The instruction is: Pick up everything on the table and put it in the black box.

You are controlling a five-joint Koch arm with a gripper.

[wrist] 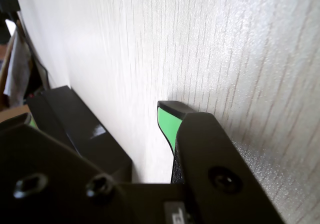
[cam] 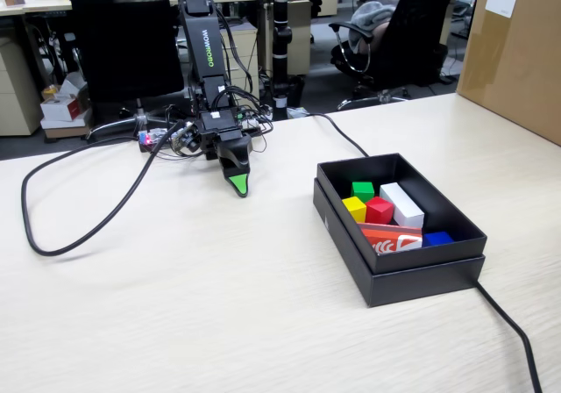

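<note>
The black box (cam: 396,272) sits right of centre on the table (cam: 175,305). Inside it lie the green cube (cam: 363,190), the yellow cube (cam: 354,209) and the red cube (cam: 379,210), close together at its left end. My gripper (cam: 237,187) points down at the tabletop about a box-width left of the box, with its green-padded tip near the wood. In the wrist view the gripper (wrist: 97,115) is open and holds nothing. One green pad (wrist: 167,124) faces the gap, through which the box (wrist: 75,129) shows beyond.
The box also holds a long white block (cam: 401,204), an orange-red card (cam: 392,239) and a small blue piece (cam: 437,238). A black cable (cam: 70,226) loops over the left of the table. Another cable (cam: 513,332) passes the box. A brown carton (cam: 517,51) stands at the far right.
</note>
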